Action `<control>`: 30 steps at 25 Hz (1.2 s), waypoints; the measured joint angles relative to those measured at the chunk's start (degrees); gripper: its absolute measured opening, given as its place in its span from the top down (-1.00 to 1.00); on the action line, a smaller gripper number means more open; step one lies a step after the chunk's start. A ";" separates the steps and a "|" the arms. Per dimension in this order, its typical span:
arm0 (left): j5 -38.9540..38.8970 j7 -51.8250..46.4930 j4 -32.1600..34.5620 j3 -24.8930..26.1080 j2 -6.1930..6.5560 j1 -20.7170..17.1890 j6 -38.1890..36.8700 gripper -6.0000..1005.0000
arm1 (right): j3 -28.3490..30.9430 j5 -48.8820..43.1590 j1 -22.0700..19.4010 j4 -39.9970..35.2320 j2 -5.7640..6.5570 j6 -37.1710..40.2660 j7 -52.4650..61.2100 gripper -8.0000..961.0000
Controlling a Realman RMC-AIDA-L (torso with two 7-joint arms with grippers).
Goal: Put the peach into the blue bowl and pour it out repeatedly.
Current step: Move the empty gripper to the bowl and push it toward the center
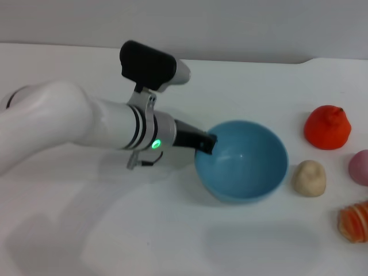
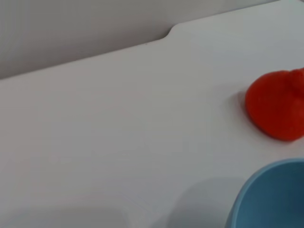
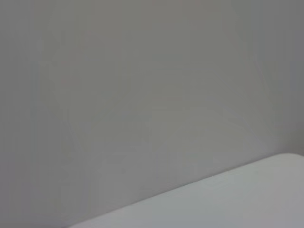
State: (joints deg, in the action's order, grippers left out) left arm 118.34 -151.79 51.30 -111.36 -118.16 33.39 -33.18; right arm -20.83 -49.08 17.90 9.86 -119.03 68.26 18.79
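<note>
The blue bowl (image 1: 244, 164) sits at the table's middle, tipped a little, with nothing inside it. My left gripper (image 1: 204, 142) reaches in from the left and is shut on the bowl's left rim, one black finger lying over the edge. The left wrist view catches only a part of the blue bowl (image 2: 273, 197). The pink-mauve peach (image 1: 360, 167) rests on the table at the far right edge, well apart from the bowl. My right gripper is out of view; its wrist view holds only a grey wall and a table corner.
An orange-red pointed fruit (image 1: 327, 127) (image 2: 277, 110) lies behind and to the right of the bowl. A beige lump (image 1: 309, 177) sits just right of the bowl. An orange striped piece (image 1: 354, 222) lies at the front right. White table (image 1: 115, 230).
</note>
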 joint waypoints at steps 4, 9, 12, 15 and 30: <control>0.89 0.08 0.28 3.89 0.19 1.15 -0.44 0.97 | -1.54 -2.57 -0.75 -1.90 0.59 0.15 10.68 -0.44; 4.68 -0.53 -0.75 6.98 0.19 4.85 -1.20 0.99 | -5.71 -20.40 -2.92 -17.61 1.03 0.24 35.89 -0.44; 5.19 -0.38 -3.17 8.67 0.12 7.44 -1.02 0.99 | -6.34 -34.03 -3.60 -31.07 0.79 -0.19 54.31 -0.44; 5.27 -0.25 -5.44 9.58 -0.02 9.50 -0.47 0.99 | -6.17 -46.08 -3.73 -43.90 0.65 -0.54 70.31 -0.44; 5.32 -0.28 -7.16 9.66 -0.16 10.64 1.28 0.99 | -6.95 -96.93 7.73 -64.89 2.69 11.58 114.01 -0.43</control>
State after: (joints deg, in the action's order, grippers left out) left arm 123.66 -152.08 44.14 -101.70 -118.31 44.03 -31.90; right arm -27.78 -146.01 25.63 -55.03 -116.35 79.84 132.80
